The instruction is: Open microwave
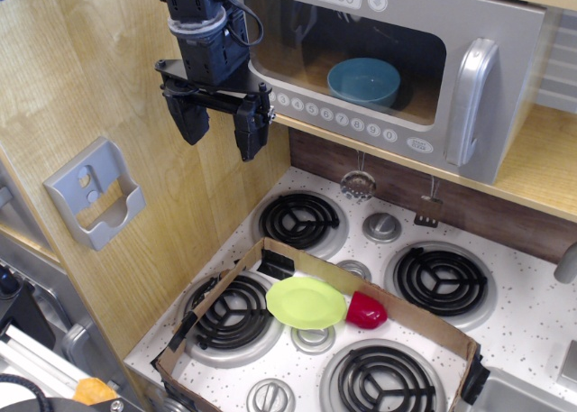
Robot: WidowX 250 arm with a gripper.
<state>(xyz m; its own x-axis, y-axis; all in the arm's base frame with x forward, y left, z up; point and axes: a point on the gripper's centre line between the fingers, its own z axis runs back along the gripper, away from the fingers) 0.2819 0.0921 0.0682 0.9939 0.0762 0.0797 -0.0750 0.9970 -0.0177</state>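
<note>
Observation.image is showing the microwave (397,65) filling the upper right of the frame, its grey door sitting shut, a silver handle (472,101) standing upright at the right edge and a blue bowl (363,80) resting inside behind the window. Below, a stovetop (361,286) is carrying a cardboard tray (270,259) holding a green plate (306,302) and red cup (366,310). At upper left, the gripper (220,123) is hanging with fingers (251,131) spread apart, grasping nothing, just left of the microwave.

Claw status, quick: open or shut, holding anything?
Claw: open, holding nothing, hanging by the left end of the microwave, away from its handle.
</note>
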